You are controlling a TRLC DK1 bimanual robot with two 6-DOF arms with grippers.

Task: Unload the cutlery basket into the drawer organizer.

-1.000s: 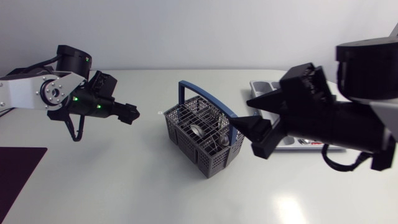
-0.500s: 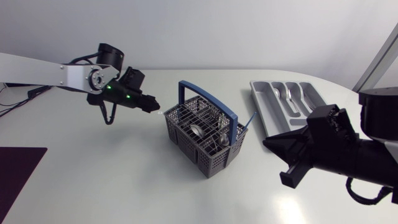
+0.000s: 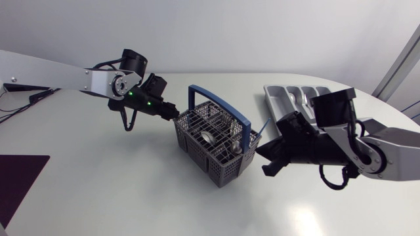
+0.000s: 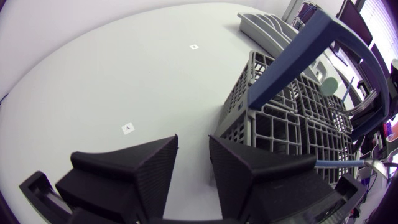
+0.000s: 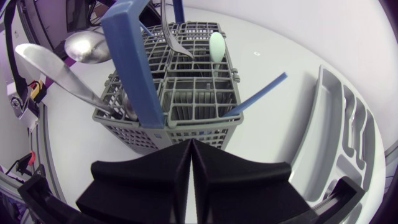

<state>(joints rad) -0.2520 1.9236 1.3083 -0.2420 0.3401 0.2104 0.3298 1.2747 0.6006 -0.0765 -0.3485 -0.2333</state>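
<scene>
Nearest, by the surface's near left corner, lies a dark purple mat (image 3: 16, 183). Further in, around the middle of the surface, stands the grey plastic cutlery basket with a blue arched handle (image 3: 215, 147), set at an angle to the edges. The right arm comes in low from the right edge, and its right gripper (image 3: 262, 154) sits just beside the basket's right wall with its two black fingers pressed flat together and nothing between them, which is plainest in its own wrist view (image 5: 191, 144). Inside the basket (image 5: 186, 93) stand a large metal spoon (image 5: 56, 71), a pale green handle (image 5: 216, 45) and a thin blue handle (image 5: 261, 93) that leans out over the rim towards the right arm.

At the basket's far left corner the left gripper (image 3: 172, 115) points at the rim. Its fingers (image 4: 149, 163) stand a narrow gap apart, holding nothing, with the basket (image 4: 280, 124) just ahead and to one side.

Towards the far right corner lies the grey compartmented drawer organizer (image 3: 279, 105), its near end hidden behind the right arm, with a metal spoon (image 3: 291, 98) in one slot
</scene>
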